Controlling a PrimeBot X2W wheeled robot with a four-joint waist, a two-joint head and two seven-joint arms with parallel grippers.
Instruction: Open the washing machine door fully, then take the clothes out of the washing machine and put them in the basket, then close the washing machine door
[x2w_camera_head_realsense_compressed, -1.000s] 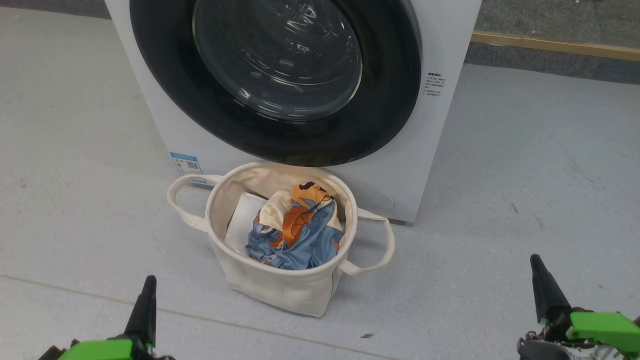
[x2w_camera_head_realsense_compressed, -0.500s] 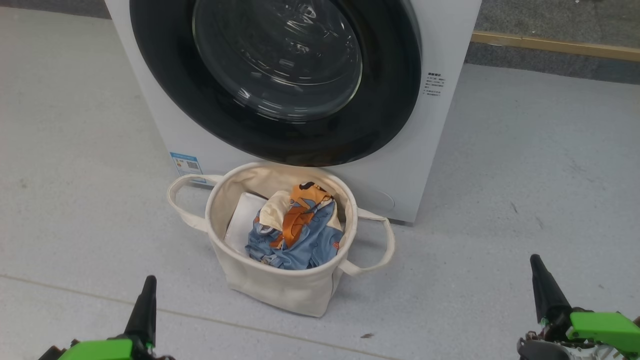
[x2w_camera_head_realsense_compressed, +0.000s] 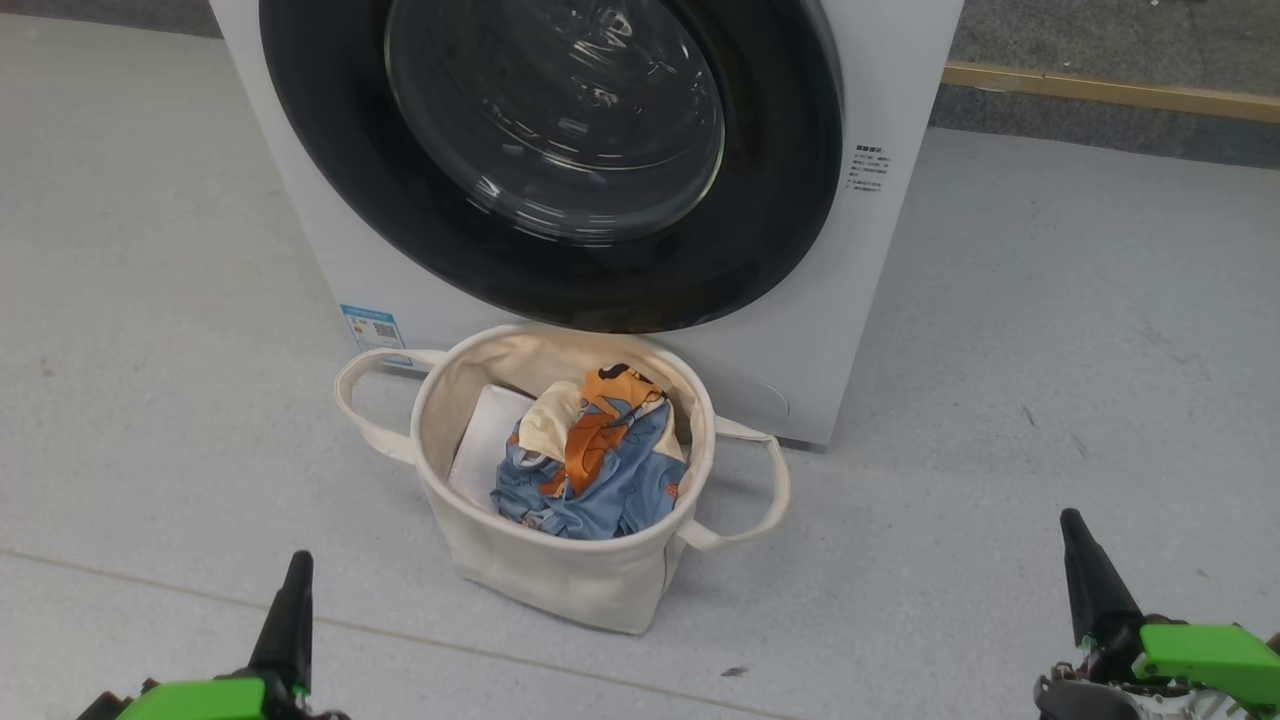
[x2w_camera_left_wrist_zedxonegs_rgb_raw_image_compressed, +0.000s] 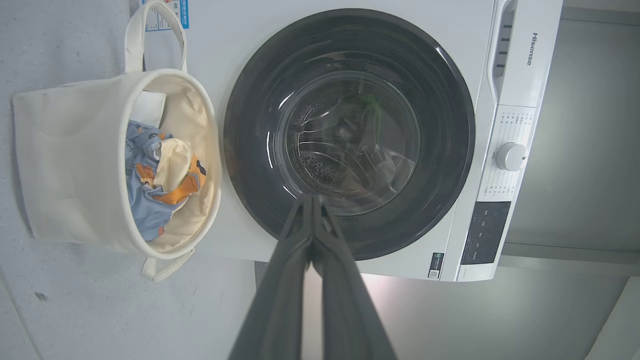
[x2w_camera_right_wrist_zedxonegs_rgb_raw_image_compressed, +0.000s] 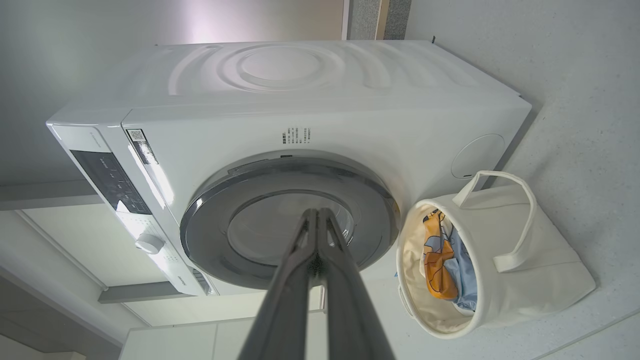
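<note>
With the washing machine door (x2w_camera_head_realsense_compressed: 555, 110) lying flush against the washing machine (x2w_camera_head_realsense_compressed: 880, 260), the clothes (x2w_camera_head_realsense_compressed: 590, 460) sit bundled in the basket (x2w_camera_head_realsense_compressed: 560, 590), beside a flat white sheet (x2w_camera_head_realsense_compressed: 485, 440). In the head view the basket stands at 6 o'clock of the door, just in front of the machine. The left gripper (x2w_camera_head_realsense_compressed: 297, 565) points up at 7 o'clock of that view and the right gripper (x2w_camera_head_realsense_compressed: 1078, 540) at 5 o'clock. Both have their fingers pressed together on nothing and are well apart from the basket.

The task looks complete, so little is likely to go wrong. Whether the latch has caught cannot be told, and a door only pushed to could drift open. Any forward sweep of an arm could also tip the soft basket and spill the clothes.

The left wrist view reads "Hisense" (x2w_camera_left_wrist_zedxonegs_rgb_raw_image_compressed: 535, 49) on the front panel, above the dial (x2w_camera_left_wrist_zedxonegs_rgb_raw_image_compressed: 510, 156). A blue sticker (x2w_camera_head_realsense_compressed: 372, 328) at 10 o'clock of the basket carries a square code. A printed label (x2w_camera_head_realsense_compressed: 868, 167) sits at 3 o'clock of the door. Both are too small to read.
</note>
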